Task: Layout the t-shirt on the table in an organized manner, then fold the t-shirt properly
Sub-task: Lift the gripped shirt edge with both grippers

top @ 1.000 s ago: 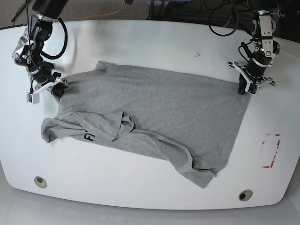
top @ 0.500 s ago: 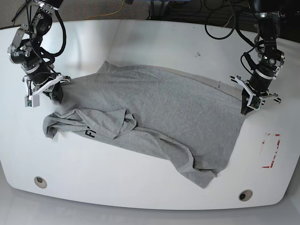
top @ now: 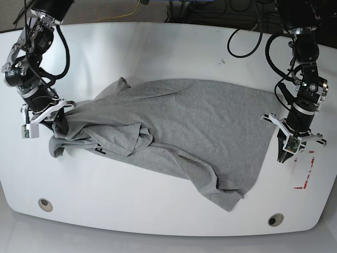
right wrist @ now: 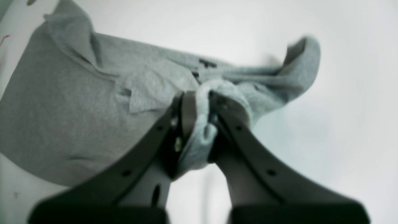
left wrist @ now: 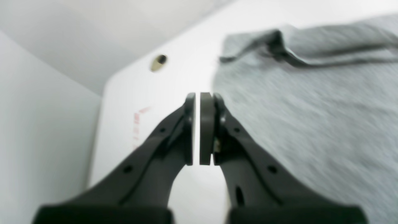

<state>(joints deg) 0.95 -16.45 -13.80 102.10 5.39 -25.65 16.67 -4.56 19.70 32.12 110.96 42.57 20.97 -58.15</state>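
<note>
1. Base view, left side: the right gripper (top: 59,122) is clamped on a bunched fold of the t-shirt (top: 195,126) at its left end. The right wrist view confirms grey cloth pinched between the jaws.
2. Base view, left-centre: the shirt's left portion is rucked into a thick ridge, with a fragment of black lettering (top: 100,151) showing on a turned-over flap. This part is not flat.
3. Base view, centre: the t-shirt lies across the middle of the table (top: 158,47), its broad panel mostly smooth. A loose flap trails toward the near edge, between the 2 round holes.
4. Base view, right side: the left gripper (top: 289,149) sits just beside the shirt's right edge. In the left wrist view its jaws stand together with only a hairline gap and no cloth between them; it holds nothing.
5. Base view, far right: the red outline mark (top: 305,171) lies clear of the garment.
6. Step in hand, by judgement: layout, not folding. The shirt is held at 1 end only.
7. Next move, by judgement: the left gripper needs to open and take the right hem, so that both arms can draw the cloth taut; the ridge at left then needs spreading before any fold.
</note>
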